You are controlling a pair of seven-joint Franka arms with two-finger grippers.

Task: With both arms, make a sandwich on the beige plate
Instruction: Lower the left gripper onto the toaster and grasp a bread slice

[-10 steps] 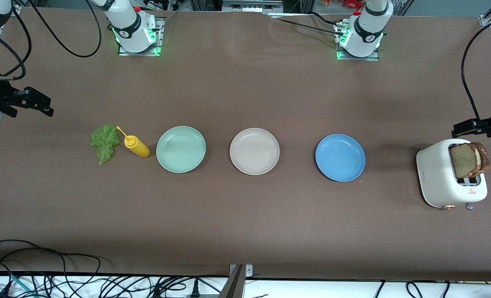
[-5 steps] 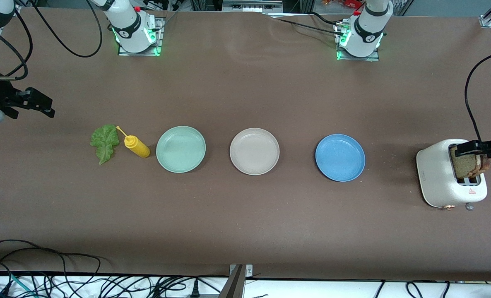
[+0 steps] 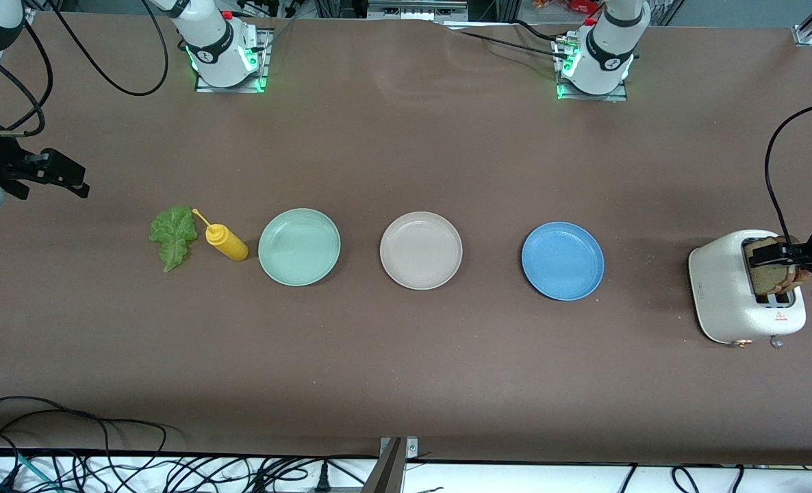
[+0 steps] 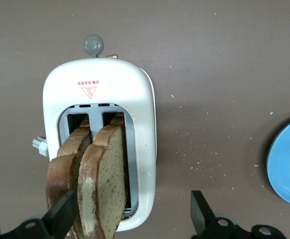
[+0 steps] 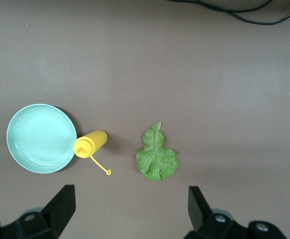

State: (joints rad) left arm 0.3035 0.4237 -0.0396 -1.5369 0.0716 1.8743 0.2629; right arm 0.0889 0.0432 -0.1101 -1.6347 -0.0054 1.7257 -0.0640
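The brown table (image 3: 406, 356) carried a white toaster (image 3: 728, 287) at the left arm's end, two brown bread slices (image 4: 97, 184) standing in its slots. The left gripper (image 4: 130, 219) hung over them, fingers spread wide, holding nothing. The right gripper (image 5: 130, 214) waited over bare table at the right arm's end, also spread and empty. In a row lay the blue plate (image 3: 562, 261), beige plate (image 3: 420, 250), mint-green plate (image 3: 299, 246), yellow squeeze bottle (image 3: 224, 242) on its side, and lettuce leaf (image 3: 172, 236).
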